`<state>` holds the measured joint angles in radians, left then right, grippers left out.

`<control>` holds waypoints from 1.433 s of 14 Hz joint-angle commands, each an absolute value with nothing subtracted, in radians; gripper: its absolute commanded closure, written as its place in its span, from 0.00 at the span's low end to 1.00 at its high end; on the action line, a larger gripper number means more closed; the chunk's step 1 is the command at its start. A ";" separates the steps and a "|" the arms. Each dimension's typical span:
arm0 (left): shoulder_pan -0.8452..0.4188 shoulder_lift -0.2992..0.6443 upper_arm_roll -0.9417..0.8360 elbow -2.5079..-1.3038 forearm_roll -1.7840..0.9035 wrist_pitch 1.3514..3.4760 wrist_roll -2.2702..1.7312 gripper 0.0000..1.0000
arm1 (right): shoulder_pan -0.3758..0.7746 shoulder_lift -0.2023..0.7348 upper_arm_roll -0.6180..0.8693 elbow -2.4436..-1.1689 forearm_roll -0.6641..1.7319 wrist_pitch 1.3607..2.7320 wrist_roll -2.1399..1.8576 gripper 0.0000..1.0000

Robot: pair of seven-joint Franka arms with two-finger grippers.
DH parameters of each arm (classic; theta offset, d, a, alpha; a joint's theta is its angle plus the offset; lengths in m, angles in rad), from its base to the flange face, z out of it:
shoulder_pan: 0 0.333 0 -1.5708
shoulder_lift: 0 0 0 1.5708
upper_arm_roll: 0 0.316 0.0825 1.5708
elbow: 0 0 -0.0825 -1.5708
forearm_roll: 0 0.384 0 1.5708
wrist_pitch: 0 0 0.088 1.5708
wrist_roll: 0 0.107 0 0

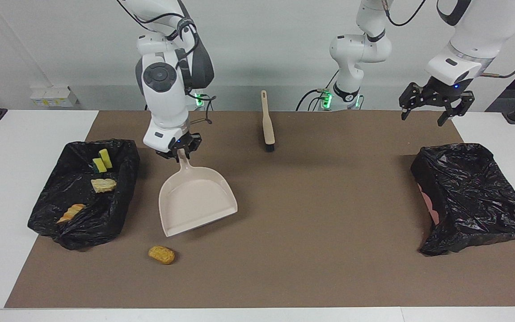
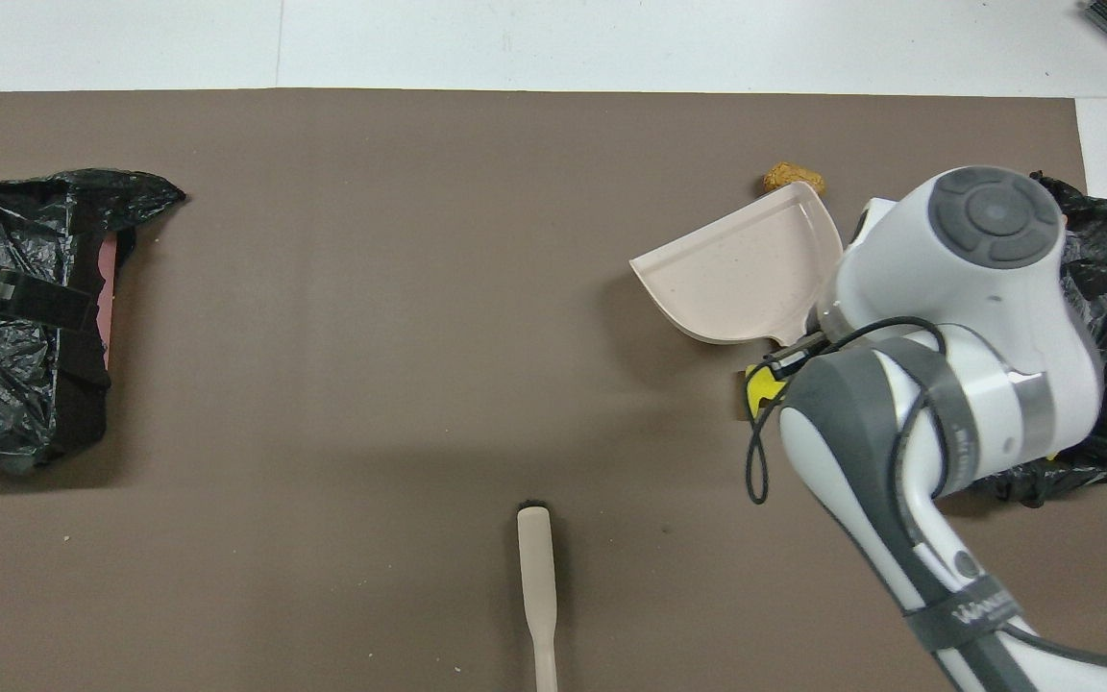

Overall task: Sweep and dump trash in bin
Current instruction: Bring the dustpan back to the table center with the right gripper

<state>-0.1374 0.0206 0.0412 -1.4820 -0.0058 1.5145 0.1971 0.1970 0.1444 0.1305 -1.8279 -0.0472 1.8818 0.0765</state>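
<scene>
Brush (image 1: 267, 123): we see it lying nearest the robots, mid-table, untouched
Left gripper (image 1: 435, 108): jaws spread and holding nothing, we find it up over the mat's edge at the left arm's end, above the black bin there (image 1: 472, 197)
Right gripper (image 1: 178, 150): we see it clamped on the dustpan (image 1: 195, 199) handle, pan tilted over the mat
Trash in bin: in the bin (image 1: 78, 197) at the right arm's end we count yellow sponge pieces (image 1: 102, 159), a tan piece (image 1: 103, 184) and an orange one (image 1: 71, 212)
Trash on mat: we glimpse a yellow sponge chunk (image 2: 761, 383) by the dustpan; an orange-brown lump (image 1: 161, 254) lies farthest out
</scene>
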 commanded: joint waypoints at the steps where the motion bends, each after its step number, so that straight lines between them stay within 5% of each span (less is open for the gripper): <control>1: -0.156 0.018 0.057 -1.468 0.005 1.485 0.195 0.00 | 0.302 0.213 0.124 -1.764 -0.012 1.946 0.311 1.00; 9: -0.141 0.018 0.057 -1.468 0.006 1.486 0.196 0.00 | 0.488 0.454 0.123 -1.651 0.051 2.150 0.604 1.00; 10: -0.137 0.018 0.057 -1.468 0.006 1.483 0.190 0.00 | 0.476 0.454 0.124 -1.651 0.054 2.148 0.606 0.78; 11: -0.137 0.015 0.057 -1.470 0.006 1.480 0.193 0.00 | 0.482 0.453 0.124 -1.649 0.031 2.146 0.592 0.01; 15: -0.152 0.005 0.051 -1.491 0.006 1.493 0.184 0.00 | 0.480 0.388 0.124 -1.657 0.049 2.114 0.586 0.00; 20: -0.173 -0.012 -0.075 -1.613 -0.002 1.638 0.019 0.00 | 0.486 0.235 0.126 -1.673 0.070 1.863 0.589 0.00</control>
<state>-0.1547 0.0133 -0.0192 -1.5185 -0.0077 1.5440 0.1115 0.4915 0.3031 0.1218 -1.6395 0.0299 1.9371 0.6024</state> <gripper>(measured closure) 0.000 0.000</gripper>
